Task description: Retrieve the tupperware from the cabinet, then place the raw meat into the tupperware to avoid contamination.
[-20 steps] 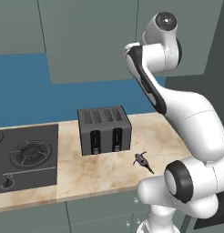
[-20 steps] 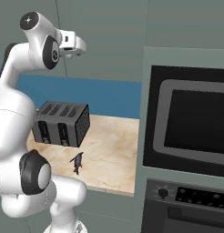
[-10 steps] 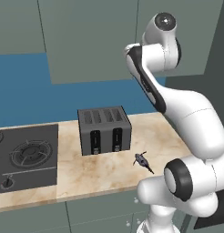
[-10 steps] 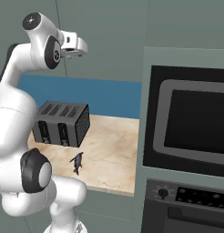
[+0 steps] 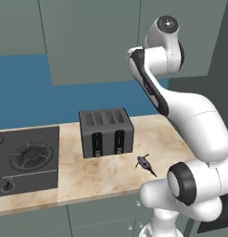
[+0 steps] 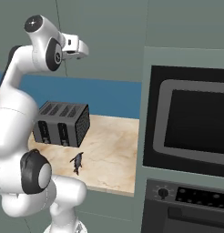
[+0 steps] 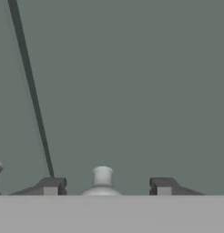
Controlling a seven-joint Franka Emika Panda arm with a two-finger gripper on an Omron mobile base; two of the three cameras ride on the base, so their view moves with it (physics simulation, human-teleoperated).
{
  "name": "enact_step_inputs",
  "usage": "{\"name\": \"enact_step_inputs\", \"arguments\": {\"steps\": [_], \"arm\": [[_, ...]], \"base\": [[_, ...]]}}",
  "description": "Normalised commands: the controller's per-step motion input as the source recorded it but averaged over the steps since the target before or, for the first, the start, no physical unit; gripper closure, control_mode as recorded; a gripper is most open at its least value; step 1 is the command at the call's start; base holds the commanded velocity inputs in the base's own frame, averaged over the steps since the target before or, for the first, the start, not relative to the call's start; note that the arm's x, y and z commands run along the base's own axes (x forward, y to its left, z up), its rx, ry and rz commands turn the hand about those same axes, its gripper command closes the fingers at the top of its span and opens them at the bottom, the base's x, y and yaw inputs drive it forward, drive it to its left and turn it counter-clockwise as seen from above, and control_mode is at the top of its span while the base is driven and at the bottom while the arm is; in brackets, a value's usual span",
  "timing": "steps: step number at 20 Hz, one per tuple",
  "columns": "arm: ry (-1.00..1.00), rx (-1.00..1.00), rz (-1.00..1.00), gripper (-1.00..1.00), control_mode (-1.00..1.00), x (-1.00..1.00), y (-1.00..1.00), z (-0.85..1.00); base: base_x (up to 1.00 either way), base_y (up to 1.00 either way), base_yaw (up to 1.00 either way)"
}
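Cabinet [image 7: 132, 82] door fills the hand view up close, one pale round knob [image 7: 102, 176] sitting between the two spread fingertips [image 7: 51, 186] of the gripper [image 7: 107, 187] (no contact visible). Raw meat [image 5: 143, 163] lies on the marble counter [image 5: 102, 173] just right of the toaster [image 5: 106, 132]

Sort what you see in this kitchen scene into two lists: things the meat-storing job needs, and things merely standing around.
Needed for the job:
- cabinet, doors shut
- cabinet knob, between the two fingertips
- raw meat, lying on the counter
- gripper, up at the cabinet door

Merely standing around:
- toaster
- stove burner
- oven
- counter
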Motion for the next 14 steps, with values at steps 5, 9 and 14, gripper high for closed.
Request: {"name": "enact_step_inputs", "arguments": {"steps": [5, 9, 14], "arm": [[-0.02, 0.0, 0.0, 1.0, -1.0, 0.39, 0.0, 0.0], [-0.08, 0.0, 0.0, 1.0, -1.0, 0.37, 0.0, 0.0], [-0.16, 0.0, 0.0, 1.0, -1.0, -0.01, 0.0, 0.0]], "base": [[0.0, 0.0, 0.0], [0.0, 0.0, 0.0], [0.0, 0.0, 0.0]]}}
